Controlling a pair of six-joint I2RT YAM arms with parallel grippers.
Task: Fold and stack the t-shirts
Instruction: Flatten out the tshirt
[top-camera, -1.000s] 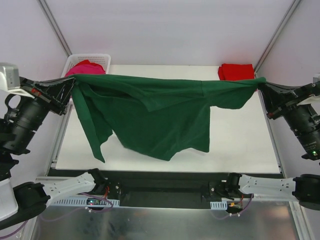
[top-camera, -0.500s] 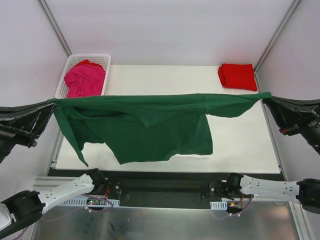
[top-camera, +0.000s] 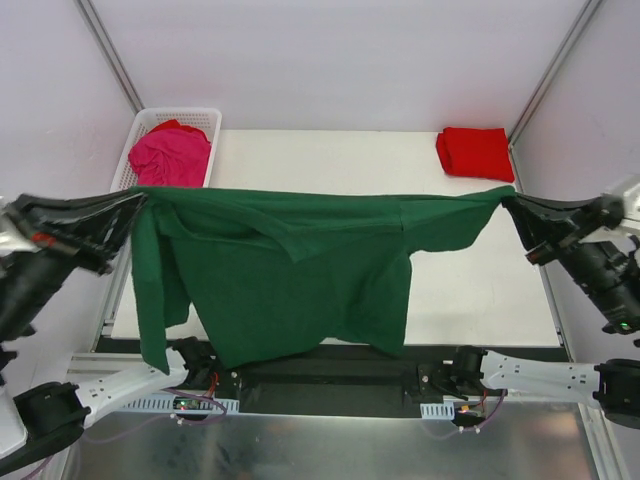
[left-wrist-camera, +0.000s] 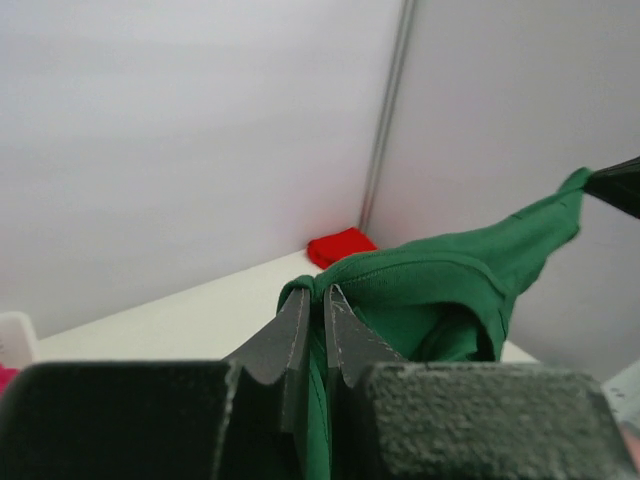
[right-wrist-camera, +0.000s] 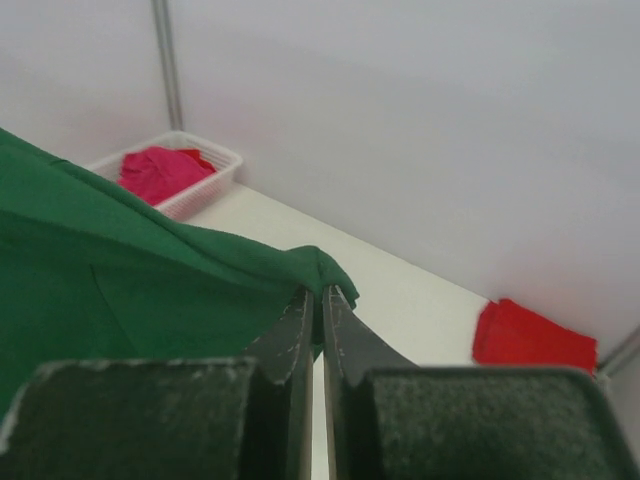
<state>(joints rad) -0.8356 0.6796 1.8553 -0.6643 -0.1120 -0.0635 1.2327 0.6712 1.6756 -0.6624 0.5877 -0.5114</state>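
Well, both arms are up and spread wide, and the dark green t-shirt (top-camera: 300, 270) hangs between them like washing on a line. The left gripper (top-camera: 138, 200) is pinched tight on one end of the top edge and the right gripper (top-camera: 510, 198) is clamped on the other. In each wrist view the jaws are closed with a small fold of green squeezed between them.

The cloth is held in the air above the table (top-camera: 480, 290). Its lower part drapes past the near edge and down over the arm bases (top-camera: 455, 378).

Now, the danger. Those are thin pinches on a big soft garment pulled fairly taut. I'd say any further stretch could pull a corner free, and the shirt would collapse in a heap.

It isn't hanging square, either. One side trails long and low on the left, and a slanting crease runs across the middle. Lay it down like this and it probably lands skewed and doubled over. That low trailing part could also snag on the bases at the near edge as it comes down.

Around it, the red t-shirt (top-camera: 475, 152) sits folded in the far right corner of the table. The pink t-shirt (top-camera: 170, 155) lies crumpled in the white basket (top-camera: 205, 112) at the far left. Both are well apart from the green cloth, so neither looks in the way.
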